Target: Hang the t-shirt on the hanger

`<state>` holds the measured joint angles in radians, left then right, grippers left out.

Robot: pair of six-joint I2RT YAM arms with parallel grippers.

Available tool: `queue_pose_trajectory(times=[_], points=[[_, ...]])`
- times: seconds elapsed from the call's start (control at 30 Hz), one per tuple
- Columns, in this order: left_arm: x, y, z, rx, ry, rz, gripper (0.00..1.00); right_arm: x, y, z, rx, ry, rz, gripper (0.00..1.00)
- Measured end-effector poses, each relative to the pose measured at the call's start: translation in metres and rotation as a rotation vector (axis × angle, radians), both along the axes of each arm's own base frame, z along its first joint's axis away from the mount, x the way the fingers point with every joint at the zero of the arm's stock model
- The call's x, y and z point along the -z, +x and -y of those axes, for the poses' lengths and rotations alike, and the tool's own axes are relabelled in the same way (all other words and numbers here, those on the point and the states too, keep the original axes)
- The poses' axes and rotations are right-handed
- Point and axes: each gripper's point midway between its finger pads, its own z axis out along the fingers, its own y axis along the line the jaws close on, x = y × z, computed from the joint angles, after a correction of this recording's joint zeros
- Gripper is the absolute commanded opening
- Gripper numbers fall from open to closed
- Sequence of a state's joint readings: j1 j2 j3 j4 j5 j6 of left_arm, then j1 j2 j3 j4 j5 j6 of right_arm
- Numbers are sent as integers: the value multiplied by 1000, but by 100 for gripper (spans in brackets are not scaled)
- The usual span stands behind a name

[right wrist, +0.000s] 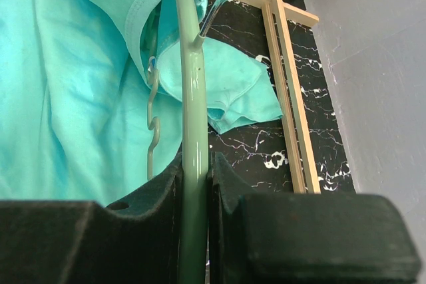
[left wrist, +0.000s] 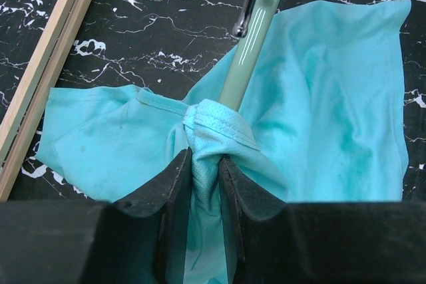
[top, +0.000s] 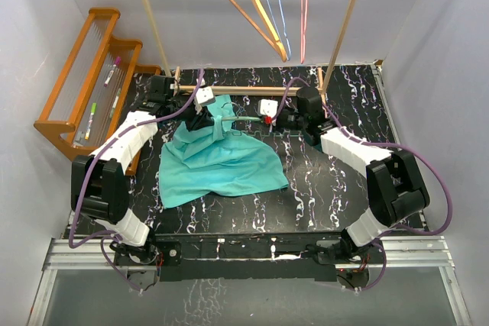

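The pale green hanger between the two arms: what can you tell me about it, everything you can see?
The hanger is a slim, glossy, pale mint-green bar, plastic by its look, with a shiny metal hook and a thin wavy strip beside the main bar. The right pincer is shut on one arm of it. Further along, the bar runs into the teal t-shirt, whose hemmed edge wraps around it. The left pincer pinches that bunched cloth. The rest of its shape is hidden.
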<state>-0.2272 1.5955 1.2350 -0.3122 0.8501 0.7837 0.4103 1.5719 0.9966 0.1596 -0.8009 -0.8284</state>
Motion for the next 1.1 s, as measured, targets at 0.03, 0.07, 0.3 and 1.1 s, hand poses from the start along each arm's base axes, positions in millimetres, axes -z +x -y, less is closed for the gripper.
queue_pose_trajectory(times=[0.03, 0.07, 0.3, 1.1], points=[[-1, 0, 1, 0, -3, -3, 19, -1, 0, 0, 1, 0, 0, 8], [-1, 0, 1, -1, -6, -6, 19, -1, 0, 1, 1, 0, -1, 8], [-6, 1, 6, -7, -13, -7, 19, -5, 1, 4, 10, 8, -6, 8], [-31, -15, 48, 90, -62, -10, 23, -11, -7, -2, -30, 39, -37, 8]])
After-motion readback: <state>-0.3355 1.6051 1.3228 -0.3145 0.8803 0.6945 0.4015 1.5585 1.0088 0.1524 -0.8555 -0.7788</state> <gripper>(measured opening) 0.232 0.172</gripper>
